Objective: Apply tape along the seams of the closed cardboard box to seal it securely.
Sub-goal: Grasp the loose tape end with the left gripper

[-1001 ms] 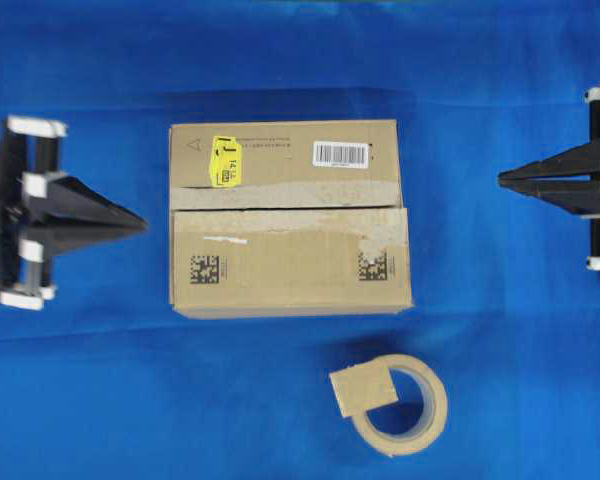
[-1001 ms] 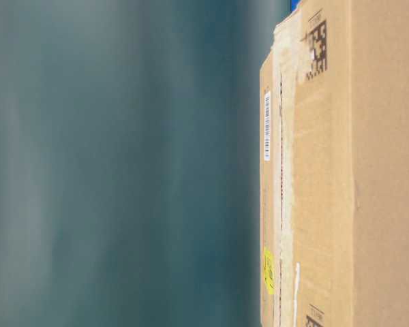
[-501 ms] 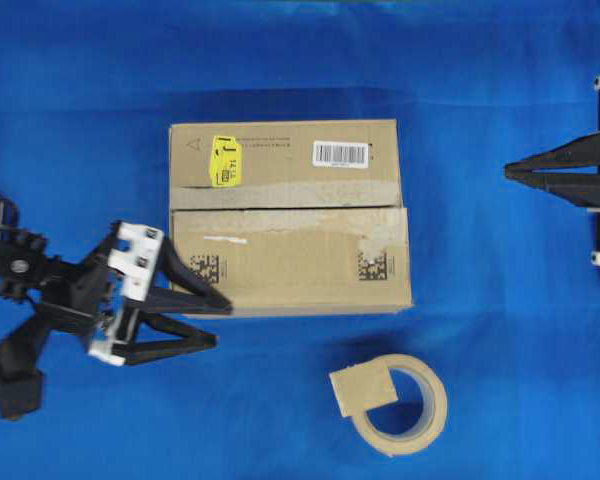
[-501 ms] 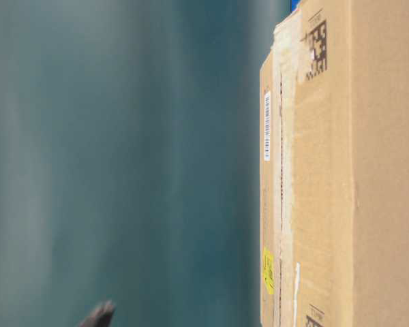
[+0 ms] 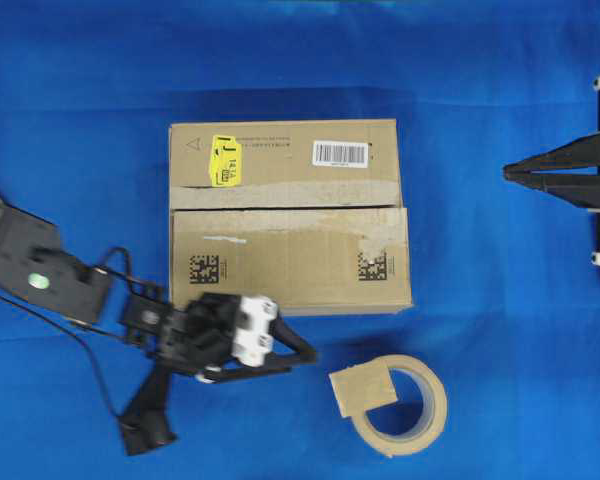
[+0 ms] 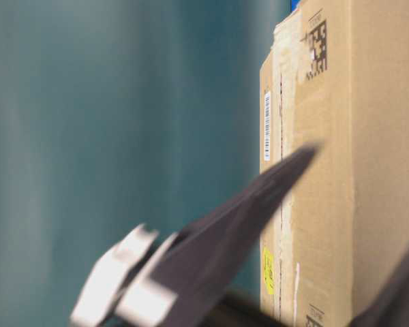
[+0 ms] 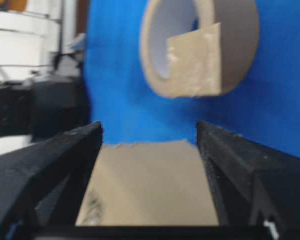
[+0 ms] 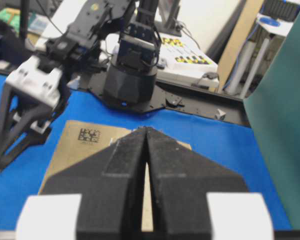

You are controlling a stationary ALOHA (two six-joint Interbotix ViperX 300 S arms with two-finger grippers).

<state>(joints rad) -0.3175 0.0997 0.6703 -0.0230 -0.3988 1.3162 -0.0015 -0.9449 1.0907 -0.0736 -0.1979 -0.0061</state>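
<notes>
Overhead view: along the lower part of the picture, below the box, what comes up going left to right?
Left arm → left gripper, jaws open → tape piece → tape roll

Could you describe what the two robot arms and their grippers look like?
Both are matte black. The left gripper has long tapered jaws on a white bracket, a thin black cable looping beside the arm and a small green mark on its link. The right gripper has matching pointed jaws with white blocks.
</notes>
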